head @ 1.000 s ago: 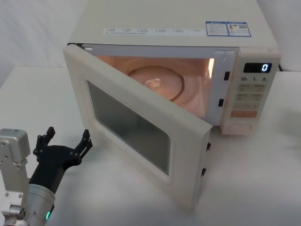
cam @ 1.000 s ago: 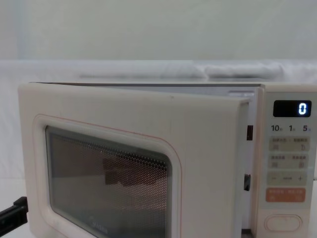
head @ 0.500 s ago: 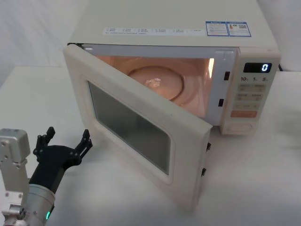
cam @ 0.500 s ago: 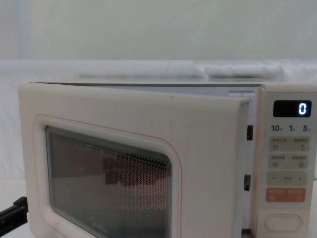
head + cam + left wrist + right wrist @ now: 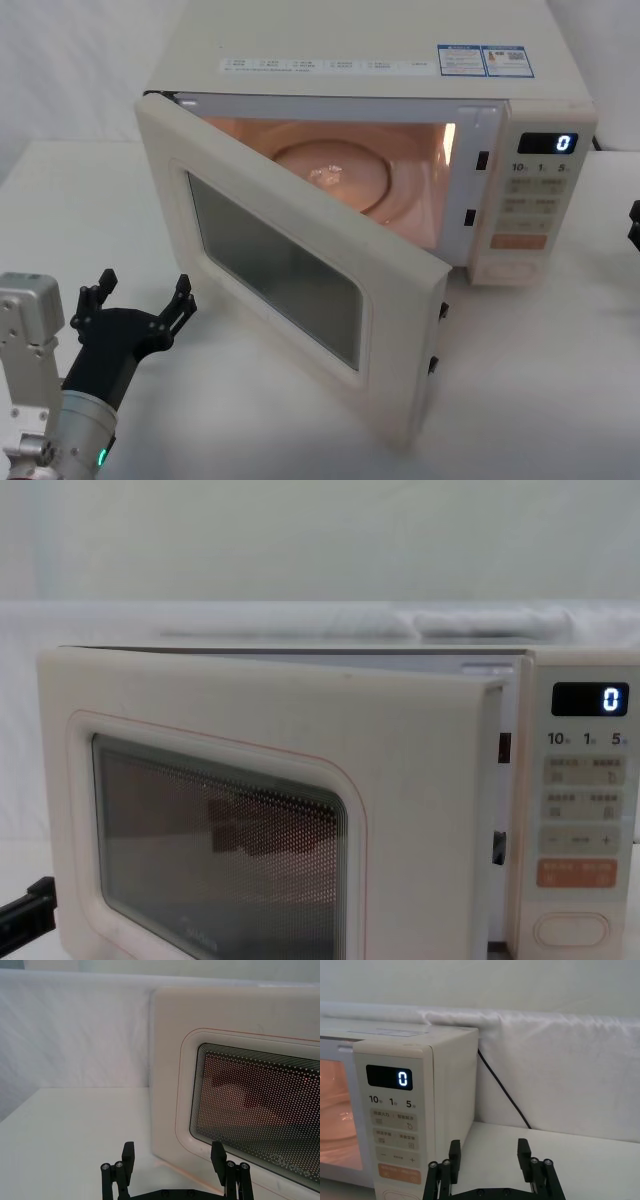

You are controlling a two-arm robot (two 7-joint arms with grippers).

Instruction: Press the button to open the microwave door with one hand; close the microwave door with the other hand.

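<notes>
So half of this is done already: the microwave door (image 5: 300, 270) is swung wide open, cavity lit orange inside with the glass turntable (image 5: 330, 178) showing, and the display (image 5: 547, 143) reads 0. What's left is step 2 — pushing the door shut.

The left gripper (image 5: 140, 305) sits low over the table (image 5: 80, 210) with its fingers spread and nothing between them. The door's outer face is just ahead of it and off to its right, not touching yet. From the left wrist view the hinge-side edge of the door stands right beyond the fingertips, the window stretching away to one side.

The right gripper (image 5: 489, 1156) is also spread and empty, hanging just beside the control panel (image 5: 395, 1125). The button (image 5: 512, 268) is at the panel's bottom, close off its left finger, untouched.

Door itself: cream panel, dark mesh window, thin pink outline, 2 black latch hooks on its free edge.
</notes>
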